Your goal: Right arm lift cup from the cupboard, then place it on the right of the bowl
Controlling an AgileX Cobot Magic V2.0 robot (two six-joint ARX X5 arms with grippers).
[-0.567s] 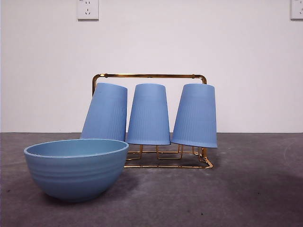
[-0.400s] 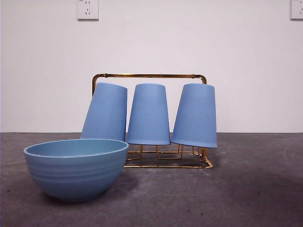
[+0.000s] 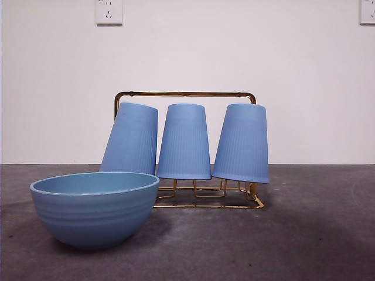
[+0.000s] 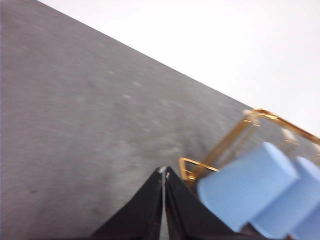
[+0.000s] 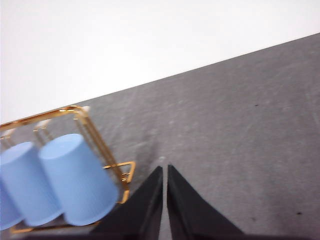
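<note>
3 cups (image 3: pixel 184 141) on cupboard (image 3: pixel 184 93); bowl (image 3: pixel 94 208) front-left of it.

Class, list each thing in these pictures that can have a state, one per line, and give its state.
Left cup: upside down on the rack, tilted.
Middle cup: upside down on the rack, about upright.
Right cup: upside down on the rack, slightly tilted.
Rack: standing on the table, holding all three cups.
Bowl: upright, nothing visible inside.
Left gripper: jaws shut, holding nothing.
Right gripper: jaws shut, holding nothing.
</note>
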